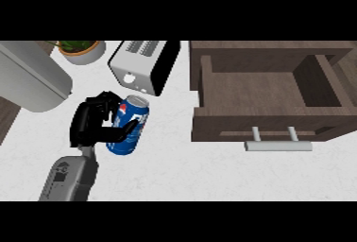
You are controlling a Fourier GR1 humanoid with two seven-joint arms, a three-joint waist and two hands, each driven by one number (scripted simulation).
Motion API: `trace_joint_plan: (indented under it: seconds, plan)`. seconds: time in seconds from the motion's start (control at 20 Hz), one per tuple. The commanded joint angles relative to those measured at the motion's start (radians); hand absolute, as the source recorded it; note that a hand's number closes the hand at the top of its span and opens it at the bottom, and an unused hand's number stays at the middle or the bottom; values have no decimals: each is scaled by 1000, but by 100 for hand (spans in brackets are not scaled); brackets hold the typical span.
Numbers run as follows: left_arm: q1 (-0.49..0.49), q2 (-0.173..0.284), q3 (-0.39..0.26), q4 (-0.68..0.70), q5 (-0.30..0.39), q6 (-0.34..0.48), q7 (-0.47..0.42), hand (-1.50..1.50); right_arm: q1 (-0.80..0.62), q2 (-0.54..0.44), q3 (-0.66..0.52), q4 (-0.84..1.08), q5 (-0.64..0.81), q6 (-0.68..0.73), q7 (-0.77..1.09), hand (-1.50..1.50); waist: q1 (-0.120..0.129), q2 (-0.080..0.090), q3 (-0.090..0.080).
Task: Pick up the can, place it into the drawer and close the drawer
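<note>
One blue Pepsi-style can [130,125], left hand [94,124] curled around it, drawer [268,124] open.

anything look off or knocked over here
Nothing is spilled or damaged. The blue can leans tilted, but only because the left hand is curled round it. The drawer stands open and holds nothing visible; the toaster sits upright.

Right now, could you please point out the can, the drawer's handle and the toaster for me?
can [132,126]: head view, on its blue side wall, below the thumb of the left hand [89,124].
drawer's handle [279,146]: head view, middle of the grey bar.
toaster [131,71]: head view, on its white front face.
</note>
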Motion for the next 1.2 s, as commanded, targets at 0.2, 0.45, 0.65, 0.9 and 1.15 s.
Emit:
trace_joint_plan:
  seconds: [0.2,0.45,0.65,0.9,1.15]
  plan:
    - [-150,-35,-123,-167,-59,108,239,150,-26,17,13,18,33,-16,-10,-150,0,0,0]
    - [-305,-36,-172,-105,-42,179,324,150,70,16,-12,18,-8,40,-90,-150,-13,1,0]
    - [-451,-36,-197,-61,-76,249,399,150,-38,17,7,37,38,-30,-35,-150,-8,3,0]
    - [-618,-36,-245,29,-62,346,435,150,-71,17,31,50,70,-36,-3,-150,-9,4,0]
    - [-731,-36,-318,93,-12,437,480,150,-14,6,-9,35,27,5,-19,-150,-13,2,0]
